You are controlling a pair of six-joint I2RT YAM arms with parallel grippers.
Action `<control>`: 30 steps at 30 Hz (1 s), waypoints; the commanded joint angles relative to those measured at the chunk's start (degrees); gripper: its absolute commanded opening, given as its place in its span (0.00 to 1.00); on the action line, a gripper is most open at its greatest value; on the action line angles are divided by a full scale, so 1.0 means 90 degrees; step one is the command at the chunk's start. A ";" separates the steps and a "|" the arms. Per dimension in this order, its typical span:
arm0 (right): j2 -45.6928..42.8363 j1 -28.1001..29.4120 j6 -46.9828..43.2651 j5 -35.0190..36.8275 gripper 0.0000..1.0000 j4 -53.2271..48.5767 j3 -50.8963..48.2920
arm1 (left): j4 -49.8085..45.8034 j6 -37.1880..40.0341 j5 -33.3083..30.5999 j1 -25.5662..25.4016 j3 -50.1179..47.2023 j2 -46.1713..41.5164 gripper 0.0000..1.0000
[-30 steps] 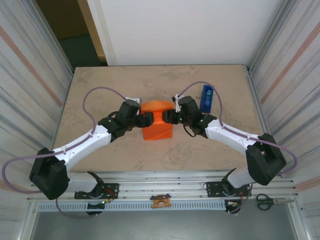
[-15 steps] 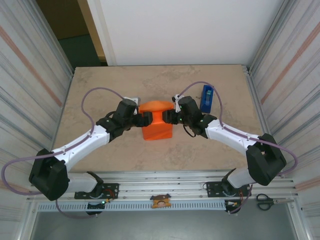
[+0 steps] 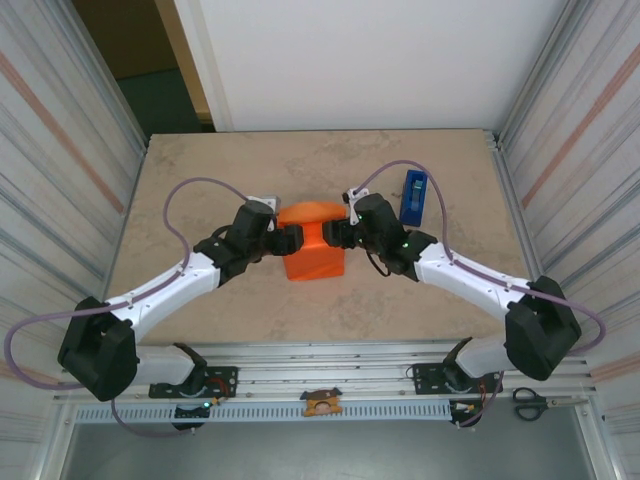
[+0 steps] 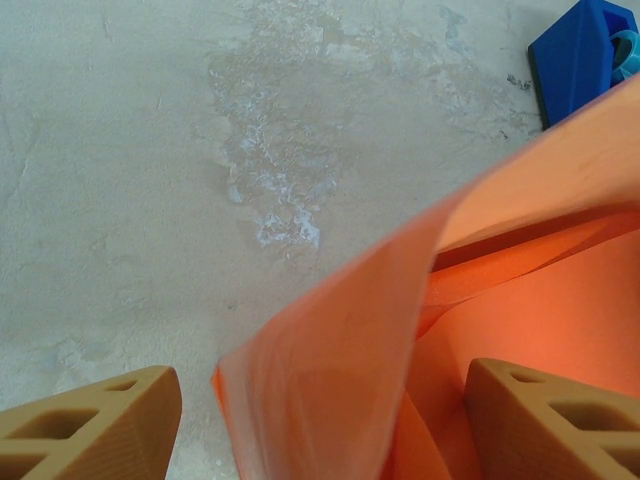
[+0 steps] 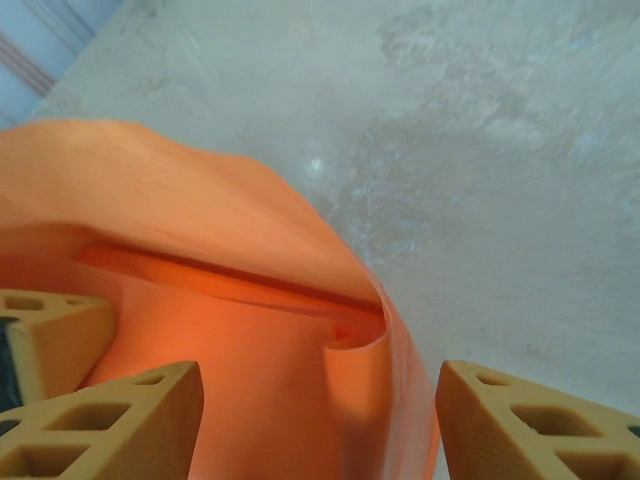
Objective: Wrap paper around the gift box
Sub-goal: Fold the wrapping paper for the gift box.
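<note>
The orange paper (image 3: 314, 248) sits folded into a bundle at the table's middle, its far flap arching up. The gift box is hidden under it. My left gripper (image 3: 291, 240) is at the bundle's left side. In the left wrist view a loose corner of the paper (image 4: 340, 370) stands between the wide-apart fingers (image 4: 95, 425), touching neither, so the left gripper (image 4: 320, 430) is open. My right gripper (image 3: 336, 234) is at the bundle's right side. It is open too: the right gripper (image 5: 315, 430) straddles the curled edge of the paper (image 5: 300, 350) without pinching it.
A blue tape dispenser (image 3: 414, 196) lies just behind and right of the right gripper, and the dispenser (image 4: 585, 50) also appears in the left wrist view. A small white bracket (image 3: 263, 201) sits on the left gripper. Scissors (image 3: 530, 402) rest on the frame at the near right.
The right arm's elbow has swung slightly outward to the right, and its gripper sits a little closer to the paper. The left arm has barely shifted. The paper bundle stays in place.
</note>
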 commanded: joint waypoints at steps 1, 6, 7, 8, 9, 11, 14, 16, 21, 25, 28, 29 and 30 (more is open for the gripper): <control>-0.0255 0.0043 -0.0193 0.0719 0.62 0.0259 -0.0402 | -0.0321 -0.0074 -0.0020 0.0029 -0.0175 0.0059 0.75; 0.0207 0.0034 -0.0172 0.0906 0.56 0.0832 -0.0708 | -0.0387 -0.0030 0.0010 0.0026 -0.0069 0.0060 0.75; 0.0329 0.0048 -0.0069 0.0887 0.55 0.0813 -0.0712 | -0.0337 -0.0069 0.0004 0.0029 -0.0093 0.0018 0.75; 0.0377 0.0067 0.0025 0.0876 0.52 0.0885 -0.0770 | -0.0278 -0.0071 0.0025 0.0030 -0.0108 -0.0006 0.75; 0.0402 0.0113 0.0101 0.0875 0.50 0.1076 -0.0869 | -0.0264 -0.0091 0.0033 0.0029 -0.0113 -0.0028 0.75; 0.0373 0.0178 0.0053 0.0772 0.45 0.1390 -0.1022 | -0.0313 -0.0093 0.0038 0.0031 -0.0107 -0.0012 0.75; 0.0147 0.0240 -0.0104 0.0883 0.44 0.1094 -0.0922 | -0.0490 -0.0004 -0.0057 0.0029 -0.0024 0.0029 0.75; -0.0042 0.0229 -0.0190 0.0937 0.44 0.1071 -0.0941 | -0.0447 -0.0021 -0.0041 0.0028 -0.0053 0.0030 0.75; -0.0213 0.0138 -0.0617 0.0808 0.35 0.0939 -0.0813 | -0.0424 -0.0052 0.0018 0.0025 -0.0059 0.0098 0.74; -0.0048 0.0066 -0.0324 0.0676 0.28 0.1266 -0.0990 | -0.0372 -0.0087 -0.0037 0.0024 -0.0124 0.0050 0.74; 0.0204 0.0197 -0.0314 0.0717 0.24 0.1285 -0.0888 | -0.0402 -0.0085 -0.0035 0.0024 -0.0115 0.0078 0.74; 0.0190 0.0269 -0.0315 0.0875 0.22 0.1248 -0.0864 | -0.0422 -0.0082 -0.0030 0.0027 -0.0086 0.0079 0.74; 0.0162 0.0312 -0.0323 0.0980 0.21 0.1309 -0.0903 | -0.0397 -0.0088 -0.0035 0.0024 -0.0092 0.0079 0.74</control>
